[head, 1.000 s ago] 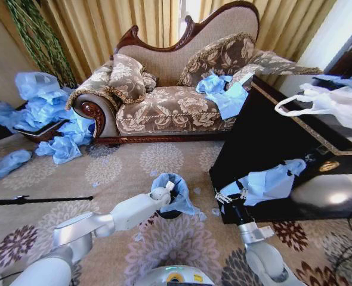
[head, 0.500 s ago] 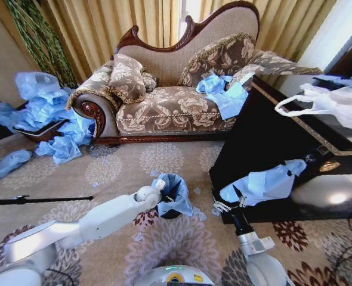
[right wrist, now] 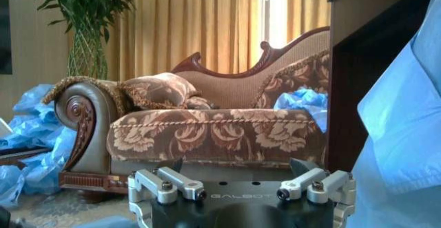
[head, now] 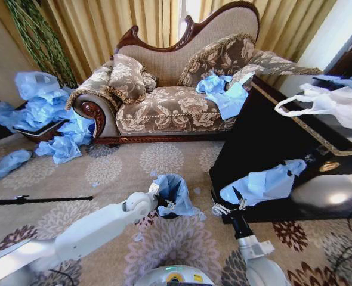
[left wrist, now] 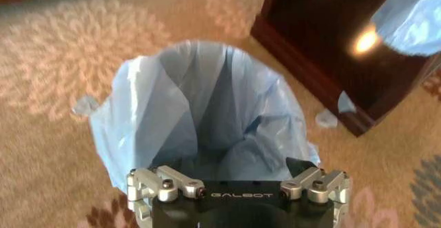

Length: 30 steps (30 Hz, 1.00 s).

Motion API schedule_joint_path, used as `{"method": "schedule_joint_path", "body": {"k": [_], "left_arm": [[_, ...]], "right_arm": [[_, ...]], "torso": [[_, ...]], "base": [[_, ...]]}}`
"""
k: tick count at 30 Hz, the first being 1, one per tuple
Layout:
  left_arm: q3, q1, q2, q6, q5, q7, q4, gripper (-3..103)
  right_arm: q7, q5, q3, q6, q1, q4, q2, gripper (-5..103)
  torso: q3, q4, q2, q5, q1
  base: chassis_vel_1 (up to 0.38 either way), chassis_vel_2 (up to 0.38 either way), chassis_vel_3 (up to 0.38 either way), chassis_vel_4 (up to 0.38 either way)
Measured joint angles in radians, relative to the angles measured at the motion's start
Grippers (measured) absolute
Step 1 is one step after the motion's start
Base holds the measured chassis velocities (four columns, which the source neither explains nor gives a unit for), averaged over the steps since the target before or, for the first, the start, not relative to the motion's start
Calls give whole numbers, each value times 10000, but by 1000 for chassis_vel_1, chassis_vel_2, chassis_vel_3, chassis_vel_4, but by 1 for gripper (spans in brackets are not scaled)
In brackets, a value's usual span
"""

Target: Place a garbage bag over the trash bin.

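Note:
A light-blue garbage bag [head: 177, 190] lines the trash bin [head: 166, 213], whose dark base just shows below it on the carpet. In the left wrist view the garbage bag [left wrist: 214, 109] gapes open with its edge folded outward all round, hiding the bin. My left gripper [head: 163, 204] [left wrist: 224, 170] is open at the bag's near edge with nothing gripped. My right gripper [head: 227, 208] [right wrist: 238, 167] is open at the front corner of the dark table, just short of another blue bag [head: 265, 182] [right wrist: 403, 135] hanging there.
The dark table [head: 265, 137] stands to the right of the bin, with a white loop-handled bag [head: 328, 107] on top. A patterned sofa [head: 170, 107] stands behind, with blue bags on its seat. More blue bags [head: 45, 113] are heaped at the left. A black rod [head: 39, 200] lies on the carpet.
My left arm has risen, its gripper opening fully at the bin's near edge. The right gripper has moved slightly away from the table's bag.

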Motion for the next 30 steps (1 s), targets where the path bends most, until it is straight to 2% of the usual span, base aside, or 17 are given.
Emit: {"method": "schedule_joint_path", "body": {"k": [2, 4, 7, 9, 10, 12, 18, 20, 22, 24, 25, 28, 30], "left_arm": [[-366, 364, 235, -457, 552, 324, -222, 100], [-502, 504, 282, -499, 656, 367, -253, 100], [-1388, 1458, 425, -633, 1051, 526, -110, 100], [-1592, 1654, 427, -659, 1141, 594, -57, 100], [-2177, 2217, 371, -719, 1500, 749, 195, 100], [-2661, 2732, 173, -801, 1715, 836, 527, 100], [-3595, 3691, -289, -1079, 1800, 1061, 736, 100], [-4221, 4358, -450, -1191, 1774, 1091, 387, 100], [-4415, 4594, -436, -1272, 1747, 1112, 185, 100], [-5038, 5458, -94, -1808, 1768, 1683, -492, 100], [-5038, 5458, -94, -1808, 1768, 1683, -492, 100], [-5580, 6314, 275, -3056, 2214, 2696, -1032, 100], [-5693, 6434, 312, -3248, 2320, 2841, -1104, 100]], "right_arm": [[80, -183, -49, 117, -76, -15, 77, 100], [105, -241, -57, 145, -131, -17, 104, 100], [164, -391, -44, 229, -420, 29, 211, 100], [167, -415, -36, 249, -462, 36, 227, 100], [184, -484, -16, 301, -576, 48, 273, 100], [212, -578, -11, 354, -665, 60, 325, 100], [257, -735, 19, 440, -951, 163, 372, 100], [300, -790, 125, 490, -1099, 255, 384, 100], [334, -797, 162, 491, -1147, 314, 384, 100], [398, -806, 259, 492, -1259, 466, 381, 100], [398, -806, 259, 492, -1259, 466, 381, 100], [478, -928, 273, 507, -1278, 567, 417, 100], [494, -965, 273, 509, -1284, 595, 438, 100]], "torso": [[0, 0, 0, 1, 0], [0, -2, 0, 0, 0], [0, -2, 0, -1, 0], [0, 0, 0, -2, 0], [-1, 1, 0, 2, 0], [-1, -1, 0, -2, 0], [-1, -3, 0, 0, 0], [0, -3, 0, -2, 1], [-1, -2, 0, -1, 1], [-1, 0, 0, 2, 0], [-1, 0, 0, 2, 0], [-1, 0, 0, -1, 0], [-1, 0, 0, 0, 0]], "base": [[0, 0, 0, 0], [0, 0, 0, 0], [0, 0, 0, 0], [0, 0, 0, 0], [0, 0, 0, 0], [0, 0, 0, 0], [0, 0, 0, 0], [0, 0, 0, 0], [0, 0, 0, 0], [0, 0, 0, 0], [0, 0, 0, 0], [0, 0, 0, 0], [0, 0, 0, 0]]}}
